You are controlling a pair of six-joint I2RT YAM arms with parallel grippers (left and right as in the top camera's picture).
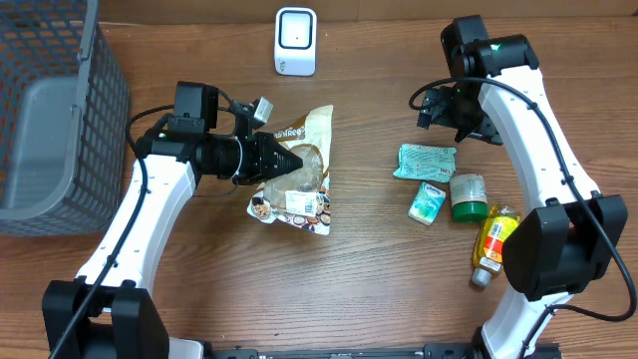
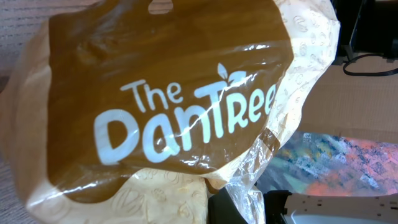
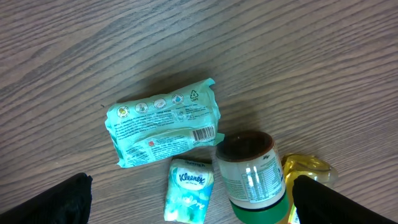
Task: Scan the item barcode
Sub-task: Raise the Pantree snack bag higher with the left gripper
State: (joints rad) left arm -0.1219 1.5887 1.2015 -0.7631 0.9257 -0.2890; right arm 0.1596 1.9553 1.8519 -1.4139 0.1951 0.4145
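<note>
Overhead: we see left pincer point(image 1: 295, 160) clamped shut on PanTree snack pouch point(image 1: 299, 204), mid-frame. Right pincer point(image 1: 431, 106) gapes wide, empty, upper right. We judge pouch light, soft, crinkly, slippery film; pinch flat seam edge, not belly.

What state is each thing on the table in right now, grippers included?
snack bag, gripped by the left gripper
left gripper, shut on the snack bag
right gripper, open, holding nothing
wipes pack, lying flat, barcode up
tissue pack, lying flat
jar, on its side, green lid on
yellow bottle, on its side
scanner, upright
</note>
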